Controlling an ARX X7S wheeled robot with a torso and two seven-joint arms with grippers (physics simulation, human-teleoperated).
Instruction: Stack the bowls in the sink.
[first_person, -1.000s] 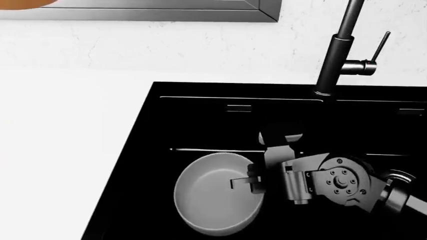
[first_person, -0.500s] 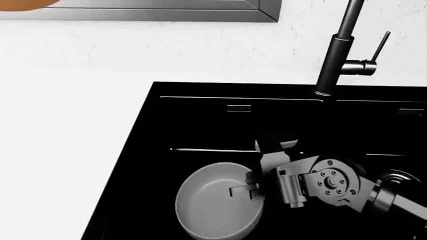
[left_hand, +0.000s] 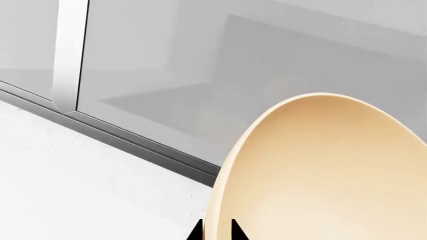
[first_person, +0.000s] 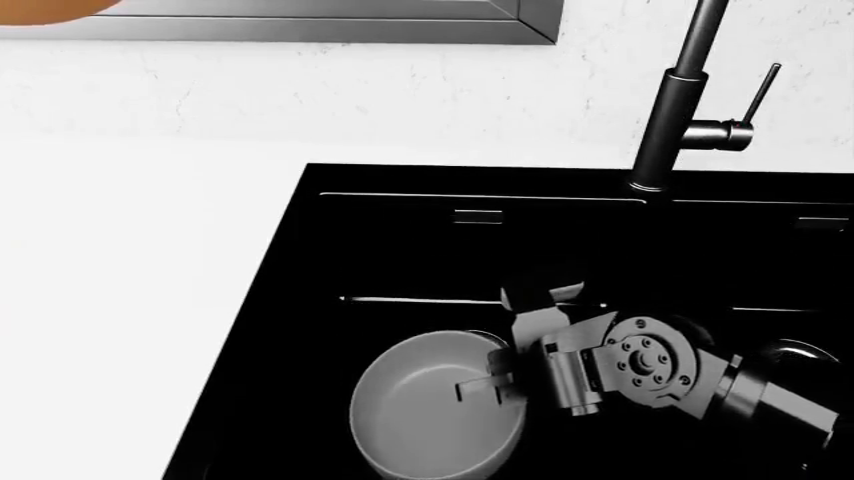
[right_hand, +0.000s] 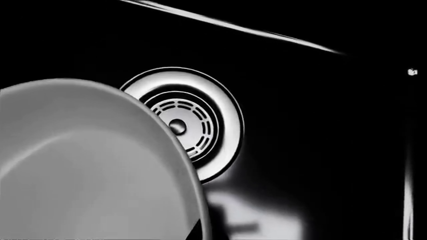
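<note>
The wide grey bowl (first_person: 416, 420) is low in the left basin of the glossy black sink (first_person: 334, 260). My right gripper (first_person: 498, 378) is shut on its right rim, one finger inside the bowl. The right wrist view shows the grey bowl (right_hand: 87, 170) close up, its rim between the jaws of the right gripper (right_hand: 200, 234), over the round metal drain (right_hand: 183, 125). In the left wrist view my left gripper (left_hand: 215, 233) is shut on the rim of the tan bowl (left_hand: 327, 175), held up near the wall. An orange sliver (first_person: 47, 5) shows at the head view's top left corner.
The tall dark faucet (first_person: 674, 100) rises behind the sink's middle. White countertop (first_person: 134, 300) lies left of the sink. A metal window frame (first_person: 400, 25) runs along the back wall; it also shows in the left wrist view (left_hand: 120, 132). The right basin's drain (first_person: 798, 352) peeks out behind my right arm.
My right gripper has moved the grey bowl lower into the left basin and slightly toward the front. The bowl looks darker now.
</note>
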